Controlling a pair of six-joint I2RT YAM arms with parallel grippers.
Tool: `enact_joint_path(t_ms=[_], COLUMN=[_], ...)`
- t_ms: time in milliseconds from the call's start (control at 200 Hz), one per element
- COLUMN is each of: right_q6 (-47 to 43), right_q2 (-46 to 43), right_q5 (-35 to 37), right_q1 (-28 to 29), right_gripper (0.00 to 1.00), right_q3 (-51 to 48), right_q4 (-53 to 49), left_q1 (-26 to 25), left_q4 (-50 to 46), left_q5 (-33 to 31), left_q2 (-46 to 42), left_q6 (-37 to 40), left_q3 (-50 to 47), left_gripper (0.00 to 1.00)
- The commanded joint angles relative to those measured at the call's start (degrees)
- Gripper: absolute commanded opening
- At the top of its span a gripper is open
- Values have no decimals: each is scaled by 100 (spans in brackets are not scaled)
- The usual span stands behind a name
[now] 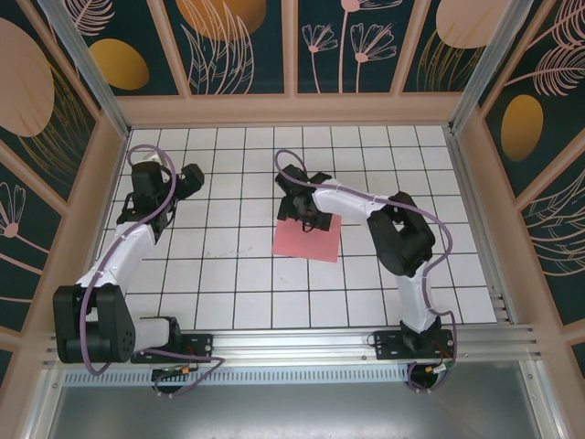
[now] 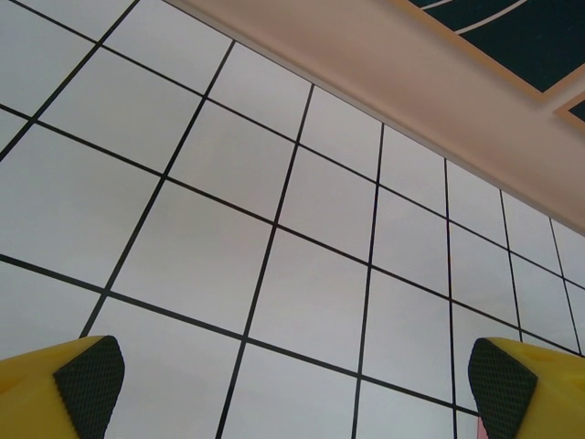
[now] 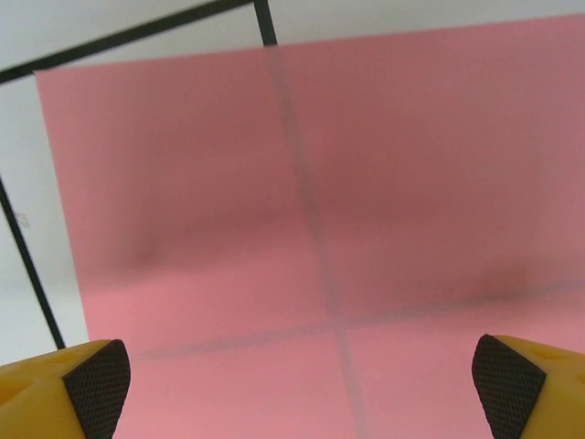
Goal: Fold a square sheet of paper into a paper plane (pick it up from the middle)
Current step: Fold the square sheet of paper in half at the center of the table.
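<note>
Under my left fingers [image 2: 87, 380], held wide apart, is bare table [image 2: 228, 265]; they hang well away from the square sheet of paper [image 1: 311, 240], I think to leave room. Below my right fingers [image 3: 96, 384], wide apart too, it lies flat, ready for a pinch at its middle.

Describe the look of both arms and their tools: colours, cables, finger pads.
Both arms alternate black joint housings with white links. A purple cable loops along the right arm, and another runs along the left arm. The left tool and right tool have yellow fingers faced with black, cross-hatched pads.
</note>
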Motion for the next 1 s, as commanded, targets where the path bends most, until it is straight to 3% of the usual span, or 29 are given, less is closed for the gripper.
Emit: enact_joint_path(t_ms=[0, 210, 535, 996], right_q6=[230, 223, 169, 86], right_q2=[203, 234, 305, 375], right_q5=[261, 342, -115, -210], right_q1=[48, 35, -75, -102], right_gripper=[99, 98, 97, 84], right_q3=[195, 225, -202, -726], right_q4=[-456, -512, -137, -5], left_q1=[26, 28, 28, 27], left_q4=[-103, -134, -200, -279], left_q5=[41, 24, 17, 30], left_q2=[81, 148, 173, 304], left_q6=[128, 114, 127, 130], left_q3=[153, 160, 184, 232], left_gripper=[98, 99, 99, 99])
